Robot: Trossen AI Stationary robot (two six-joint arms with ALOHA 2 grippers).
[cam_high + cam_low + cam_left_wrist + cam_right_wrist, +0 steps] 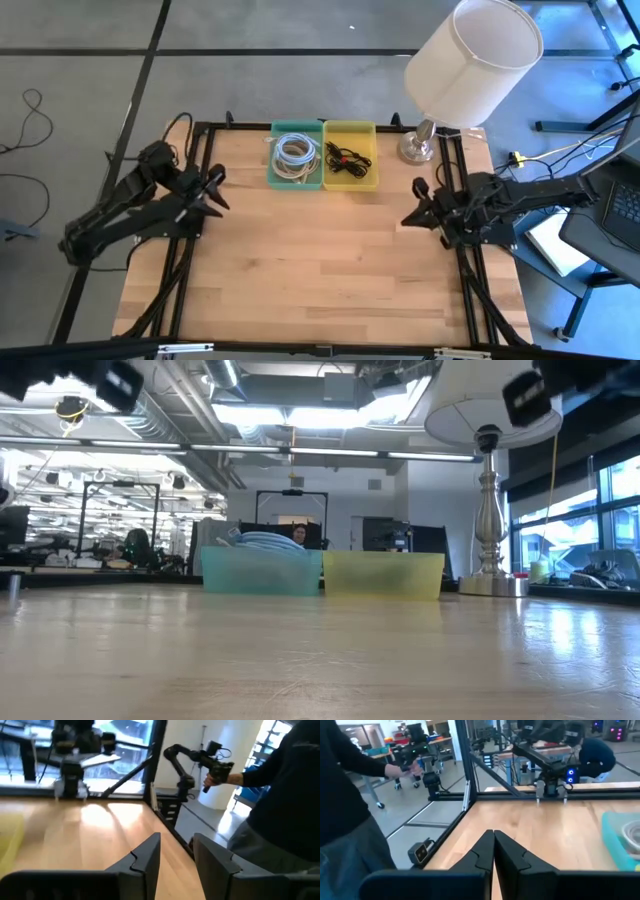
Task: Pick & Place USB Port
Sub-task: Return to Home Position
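Pale wooden bench [320, 260] boards are lying bare between the arms, and you are looking at two plastic bins pushed to the far edge beside a white-shaded metal lamp [470, 60]. The coiled pale cables [295, 152] are sitting inside the green plastic bin [296, 185]. A thin black cable [347, 157] is lying in the yellow plastic bin [350, 125] touching it on the right.

Your left tool [177, 839] is hovering at the bench's left edge with its fingers parted and nothing between them. Your right tool [493, 834] is hanging at the right edge with its fingers pressed together, holding nothing. Both are sitting well apart from the bins, so the sorting is looking finished.

Should you be lifting those cables again, expect them to be behaving light, floppy and springy, with the sheath likely sliding a little. Pinching across the bundled loops, or at a stiff plug end, is probably giving you the surest hold
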